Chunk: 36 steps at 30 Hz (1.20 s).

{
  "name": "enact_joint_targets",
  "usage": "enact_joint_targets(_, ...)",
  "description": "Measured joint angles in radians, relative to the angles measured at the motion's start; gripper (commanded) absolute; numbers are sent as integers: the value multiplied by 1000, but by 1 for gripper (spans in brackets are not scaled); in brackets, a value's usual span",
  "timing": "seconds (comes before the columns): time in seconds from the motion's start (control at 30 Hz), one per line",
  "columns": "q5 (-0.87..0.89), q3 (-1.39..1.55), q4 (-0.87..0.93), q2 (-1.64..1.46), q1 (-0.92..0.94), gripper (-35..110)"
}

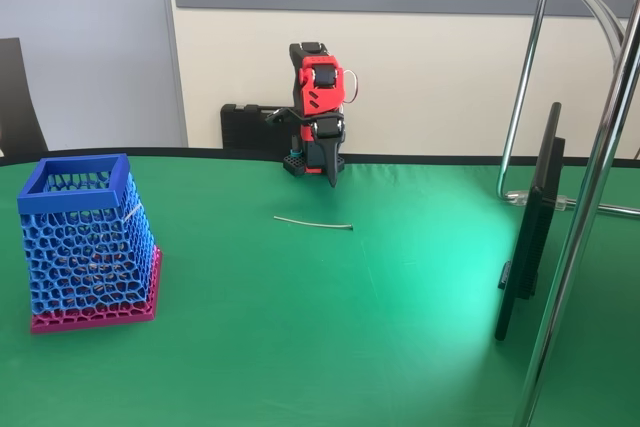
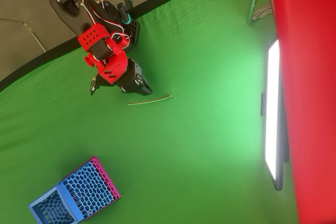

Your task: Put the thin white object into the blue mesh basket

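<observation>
We see a counter (image 1: 380, 347) covered in green cloth, its far edge curved and trimmed in black. On it lies the thin white object (image 1: 313, 223), slightly bent and flat on the cloth near the far edge. Well apart from it, toward the left in the fixed view, stands the blue mesh basket (image 1: 88, 247) on its magenta base. A dark flat screen (image 1: 530, 227) stands upright on the right side, beside chrome stand legs (image 1: 560, 197).

one thin white stick (image 1: 313, 223), one blue mesh basket (image 1: 75, 175)
</observation>
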<state>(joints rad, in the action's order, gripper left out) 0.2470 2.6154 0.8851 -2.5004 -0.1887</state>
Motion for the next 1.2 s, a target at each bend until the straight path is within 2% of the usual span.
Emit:
enact_joint_targets(0.73, 81, -400, 89, 589, 9, 1)
enact_joint_targets(0.87, 89, -462, 98, 672, 3, 9)
enact_joint_targets(1.2, 101, -502, 97, 793, -38, 13)
